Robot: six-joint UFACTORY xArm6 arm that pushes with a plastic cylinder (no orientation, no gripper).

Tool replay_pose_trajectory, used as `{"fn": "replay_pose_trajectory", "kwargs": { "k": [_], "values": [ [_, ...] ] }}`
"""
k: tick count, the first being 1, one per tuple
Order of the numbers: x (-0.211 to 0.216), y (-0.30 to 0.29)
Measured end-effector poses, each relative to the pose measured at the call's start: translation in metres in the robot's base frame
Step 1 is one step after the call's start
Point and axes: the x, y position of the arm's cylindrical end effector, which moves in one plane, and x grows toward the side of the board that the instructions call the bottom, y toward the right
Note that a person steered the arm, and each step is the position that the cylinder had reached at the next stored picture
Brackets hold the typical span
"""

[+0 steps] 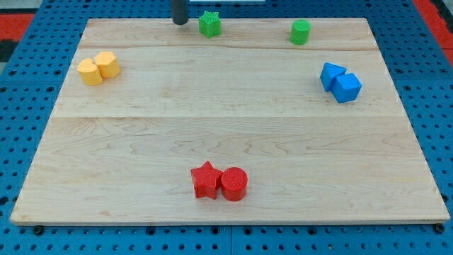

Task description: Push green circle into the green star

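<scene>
At the view's top edge: my tip (pixel 180 22), a bare rod holding nothing, just left of green star (pixel 209 24), not touching. Green circle (pixel 301 32) sits well apart, rightward. Wooden board (pixel 226 134) on blue pegboard (pixel 425 85).

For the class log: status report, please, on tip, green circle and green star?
My tip at view's top, left of green star. Green circle apart, right of star. Nothing between the two.

Pale wood board (pixel 226 134) w/ plank seams sits on blue pegboard (pixel 425 85); red strips at top corners.
</scene>
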Motion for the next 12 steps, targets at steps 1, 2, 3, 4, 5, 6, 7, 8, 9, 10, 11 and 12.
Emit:
{"fn": "replay_pose_trajectory", "kwargs": {
  "k": [1,2,3,4,5,6,7,8,9,10,11,12],
  "values": [
    [0.002,0.044],
    [0.003,0.068],
    [0.012,0.048],
    [0.057,0.036],
    [0.103,0.127],
    [0.111,0.245],
    [0.081,0.294],
    [0.028,0.289],
    [0.016,0.253],
    [0.017,0.229],
    [0.029,0.281],
    [0.063,0.31]
  ]
}}
